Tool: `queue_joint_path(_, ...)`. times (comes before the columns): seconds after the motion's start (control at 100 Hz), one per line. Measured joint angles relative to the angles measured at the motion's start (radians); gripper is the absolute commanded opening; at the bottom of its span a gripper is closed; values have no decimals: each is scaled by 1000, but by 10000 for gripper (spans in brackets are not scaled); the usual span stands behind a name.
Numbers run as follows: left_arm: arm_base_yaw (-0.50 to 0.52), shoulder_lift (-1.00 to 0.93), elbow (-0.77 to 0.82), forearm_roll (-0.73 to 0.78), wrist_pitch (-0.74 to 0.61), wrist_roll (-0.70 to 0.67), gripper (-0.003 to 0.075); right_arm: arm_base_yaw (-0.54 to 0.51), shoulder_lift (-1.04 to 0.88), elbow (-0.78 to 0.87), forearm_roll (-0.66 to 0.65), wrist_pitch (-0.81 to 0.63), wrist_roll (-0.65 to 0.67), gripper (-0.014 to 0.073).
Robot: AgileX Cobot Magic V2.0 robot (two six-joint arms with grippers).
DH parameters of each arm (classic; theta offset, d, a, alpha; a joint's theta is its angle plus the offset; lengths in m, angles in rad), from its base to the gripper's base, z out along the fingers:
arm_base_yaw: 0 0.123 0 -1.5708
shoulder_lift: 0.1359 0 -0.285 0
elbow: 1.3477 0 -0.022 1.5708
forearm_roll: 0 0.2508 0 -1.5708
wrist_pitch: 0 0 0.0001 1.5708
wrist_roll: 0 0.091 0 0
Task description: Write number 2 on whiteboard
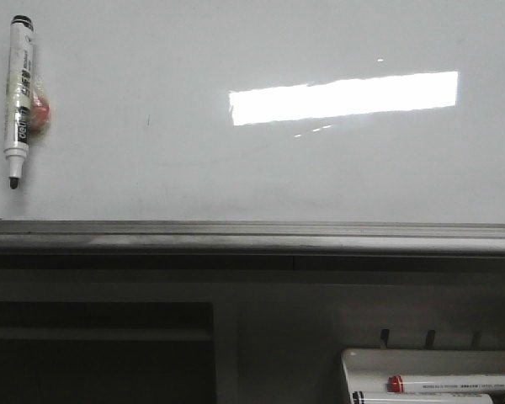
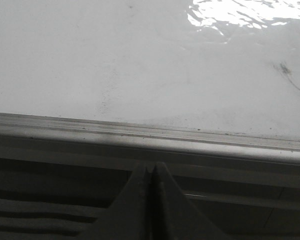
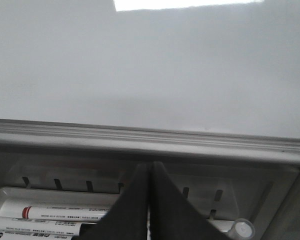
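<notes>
Front view: whiteboard [image 1: 261,185] unmarked, black marker [image 1: 18,97] stuck at 9 o'clock. Left tool [image 2: 151,172] & right tool [image 3: 151,172] fully closed, holding nothing.

Print runs along the marker [image 1: 18,93] hanging on the whiteboard [image 1: 261,177] and along the markers [image 3: 65,214] in the tray [image 3: 10,196], all but the "deli" on the hanging one too small to read.

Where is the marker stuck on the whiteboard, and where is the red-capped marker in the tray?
marker [image 1: 18,93], front view, middle of its barrel.
whiteboard [image 1: 261,185], front view, bare white surface.
red-capped marker [image 1: 459,383], front view, white barrel.
tray [image 1: 358,362], front view, left rim.
</notes>
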Motion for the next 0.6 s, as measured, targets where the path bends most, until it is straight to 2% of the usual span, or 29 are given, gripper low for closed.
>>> queue_joint_path(0.6, 0, 0, 0, 21, 0, 0, -20, 0, 0, 0, 0, 0, -2, -61)
